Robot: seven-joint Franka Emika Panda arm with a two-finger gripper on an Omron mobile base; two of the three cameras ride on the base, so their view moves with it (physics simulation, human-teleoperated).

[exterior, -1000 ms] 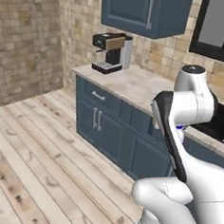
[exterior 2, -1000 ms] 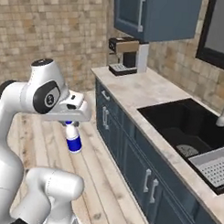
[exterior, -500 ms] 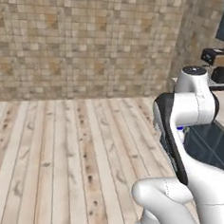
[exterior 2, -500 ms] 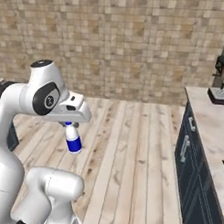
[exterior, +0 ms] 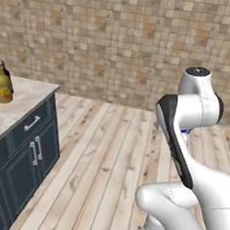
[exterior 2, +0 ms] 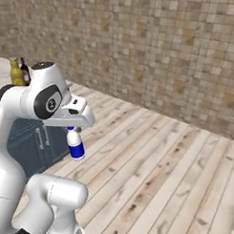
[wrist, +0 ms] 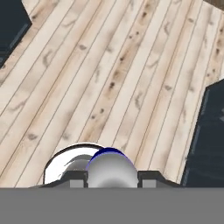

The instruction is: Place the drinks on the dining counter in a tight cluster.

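hand view: the rounded white shoulder of the small clear bottle with a blue label [wrist: 111, 169] is seen between the two dark fingertips of the gripper [wrist: 111, 178], above the pale wooden plank floor [wrist: 113, 65]. from the right base camera the same bottle [exterior 2: 75, 143] is seen hanging upright below the gripper [exterior 2: 70, 129], held by its top, well apart from the beige marble-topped dining counter with dark blue cabinets [exterior: 25, 129]. farther off, the tall mustard-yellow bottle [exterior: 2, 83] is seen standing on that counter with the dark wine bottle [exterior 2: 25, 71] just beside it.
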